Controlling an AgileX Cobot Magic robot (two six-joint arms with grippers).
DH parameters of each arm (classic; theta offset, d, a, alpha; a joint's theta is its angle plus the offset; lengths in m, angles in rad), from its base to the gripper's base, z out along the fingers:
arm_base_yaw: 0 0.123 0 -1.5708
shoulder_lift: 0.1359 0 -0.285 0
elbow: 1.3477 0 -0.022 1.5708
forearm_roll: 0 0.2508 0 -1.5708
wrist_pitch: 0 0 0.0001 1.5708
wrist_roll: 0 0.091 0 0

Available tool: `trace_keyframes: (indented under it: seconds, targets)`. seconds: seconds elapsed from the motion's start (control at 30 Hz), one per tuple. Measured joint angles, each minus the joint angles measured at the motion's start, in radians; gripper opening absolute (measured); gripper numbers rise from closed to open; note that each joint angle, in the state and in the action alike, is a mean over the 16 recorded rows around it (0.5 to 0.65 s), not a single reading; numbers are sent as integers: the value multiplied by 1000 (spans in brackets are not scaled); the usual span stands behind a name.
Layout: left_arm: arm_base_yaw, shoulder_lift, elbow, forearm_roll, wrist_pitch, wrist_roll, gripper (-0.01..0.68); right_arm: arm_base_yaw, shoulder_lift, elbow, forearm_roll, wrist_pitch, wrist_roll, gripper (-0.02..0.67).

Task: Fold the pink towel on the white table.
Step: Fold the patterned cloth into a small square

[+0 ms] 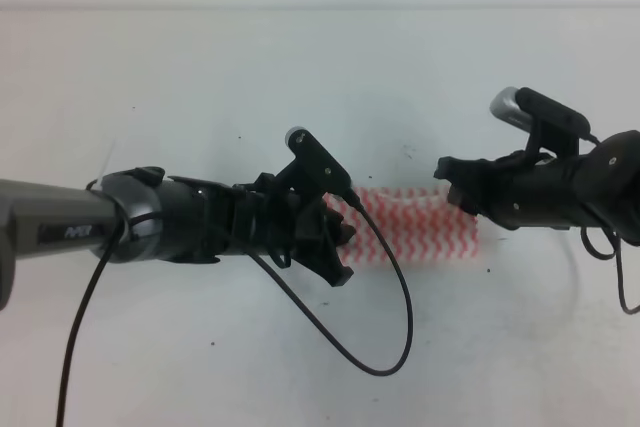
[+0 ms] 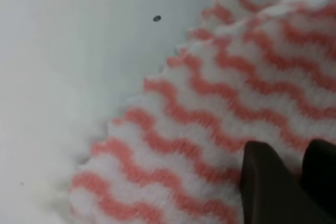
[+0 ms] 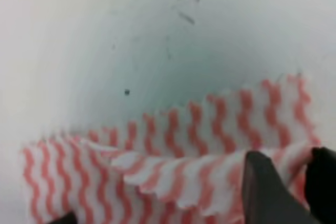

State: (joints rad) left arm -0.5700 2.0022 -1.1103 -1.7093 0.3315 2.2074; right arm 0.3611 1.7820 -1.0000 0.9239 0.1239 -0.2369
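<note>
The pink towel (image 1: 420, 224), with pink and white zigzag stripes, lies as a folded strip on the white table (image 1: 200, 77) between my two grippers. My left gripper (image 1: 343, 247) sits on the towel's left end. In the left wrist view its jaws stand close together on the towel (image 2: 210, 114), pinching cloth at the fingertips (image 2: 265, 182). My right gripper (image 1: 447, 185) is at the towel's right end. In the right wrist view it (image 3: 302, 182) is shut on a raised upper layer of the towel (image 3: 173, 177), with the lower layer spread behind.
A black cable (image 1: 395, 337) loops from the left arm over the table in front of the towel. A few small dark specks (image 1: 240, 135) mark the table. The table's back edge (image 1: 320, 7) runs across the top.
</note>
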Motion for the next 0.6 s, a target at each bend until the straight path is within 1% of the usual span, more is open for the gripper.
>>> trace_keyframes:
  seconds: [0.23,0.47,0.6]
  targets:
    - [0,1,0,0,-1,7,148,0,9,-17,0,-53,0,204]
    - [0,0,0,3,-3,31,148,0,24,-62,-26,-47,-2,200]
    - [0,-1,-1,6,-5,45,148,0,34,-98,-51,-3,-3,179]
